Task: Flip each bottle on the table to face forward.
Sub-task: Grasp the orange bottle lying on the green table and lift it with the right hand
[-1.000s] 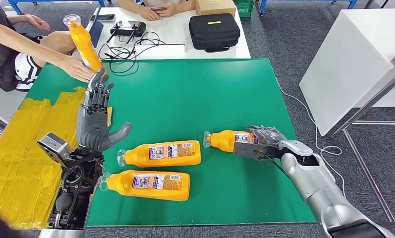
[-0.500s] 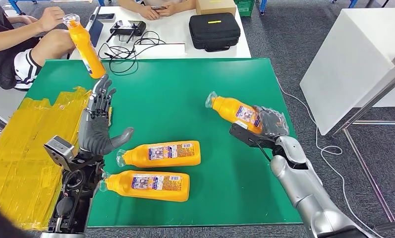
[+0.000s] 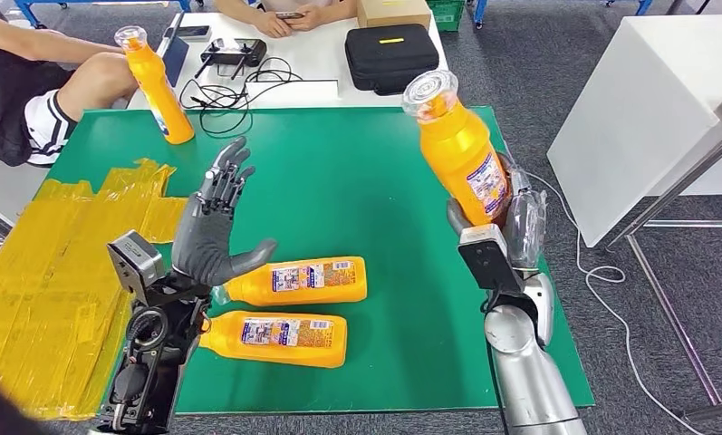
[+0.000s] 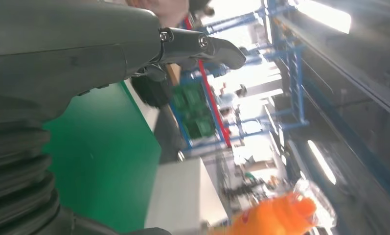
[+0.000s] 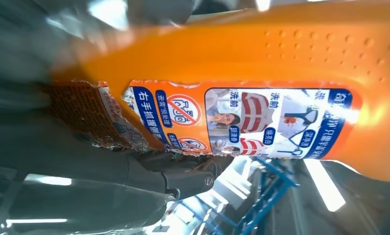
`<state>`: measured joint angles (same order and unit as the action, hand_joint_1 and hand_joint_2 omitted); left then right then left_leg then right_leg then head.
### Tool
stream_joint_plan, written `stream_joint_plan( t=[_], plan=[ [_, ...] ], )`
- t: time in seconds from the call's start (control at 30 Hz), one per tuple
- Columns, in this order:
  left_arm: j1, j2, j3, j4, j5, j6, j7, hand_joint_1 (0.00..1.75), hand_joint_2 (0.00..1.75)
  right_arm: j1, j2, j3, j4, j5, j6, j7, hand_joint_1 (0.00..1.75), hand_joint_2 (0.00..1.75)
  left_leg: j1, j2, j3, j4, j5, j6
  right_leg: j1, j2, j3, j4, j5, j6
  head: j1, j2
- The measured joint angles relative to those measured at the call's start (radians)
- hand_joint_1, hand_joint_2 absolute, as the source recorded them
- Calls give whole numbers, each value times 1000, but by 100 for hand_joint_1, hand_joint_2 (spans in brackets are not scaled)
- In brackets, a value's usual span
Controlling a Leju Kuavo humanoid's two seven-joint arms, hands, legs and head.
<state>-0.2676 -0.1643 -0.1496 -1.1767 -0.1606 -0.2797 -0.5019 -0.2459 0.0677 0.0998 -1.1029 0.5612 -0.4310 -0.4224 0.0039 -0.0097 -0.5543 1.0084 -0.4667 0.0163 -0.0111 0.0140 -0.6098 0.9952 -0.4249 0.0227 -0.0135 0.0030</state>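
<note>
An orange bottle [image 3: 461, 154] is held nearly upright, cap uppermost, above the right side of the green table [image 3: 357, 172], clasped low on its body by the right hand [image 3: 502, 217], so that its label can be turned toward the front. In the right wrist view the printed label [image 5: 241, 120] is seen close against the fingers. Two more bottles [image 3: 293, 281] [image 3: 271, 337] are left lying on their sides near the table's front edge, apparently awaiting the same treatment. A fourth bottle [image 3: 153, 83] is stood at the far left corner, beside a seated person. The left hand [image 3: 214, 227] is raised over the lying bottles, fingers spread and nothing gripped, seemingly readied to take the bottle the right hand holds.
</note>
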Motion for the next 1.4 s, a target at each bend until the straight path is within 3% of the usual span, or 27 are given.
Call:
stream_joint_plan(
  t=[0.33,0.57,0.9,1.37,1.4],
  plan=[
    [-20,-6,-102,-31,55,-26,28,0,175,-5,73,91,-26,-62,37,-73,175,175,0,0,0,0,0,0,0,0,0,0,0,0,0,0],
    [-54,-6,-149,-21,81,-8,30,0,175,-40,108,225,19,-76,79,-110,175,175,0,0,0,0,0,0,0,0,0,0,0,0,0,0],
    [-69,-5,-162,9,108,7,36,0,175,-45,135,421,52,-29,134,-81,175,175,0,0,0,0,0,0,0,0,0,0,0,0,0,0],
    [-53,18,-162,18,143,12,29,0,175,-87,140,516,127,-12,159,-37,175,175,0,0,0,0,0,0,0,0,0,0,0,0,0,0],
    [-49,19,-160,18,145,12,25,6,175,-90,141,520,136,-12,158,-36,175,175,0,0,0,0,0,0,0,0,0,0,0,0,0,0]
  ],
)
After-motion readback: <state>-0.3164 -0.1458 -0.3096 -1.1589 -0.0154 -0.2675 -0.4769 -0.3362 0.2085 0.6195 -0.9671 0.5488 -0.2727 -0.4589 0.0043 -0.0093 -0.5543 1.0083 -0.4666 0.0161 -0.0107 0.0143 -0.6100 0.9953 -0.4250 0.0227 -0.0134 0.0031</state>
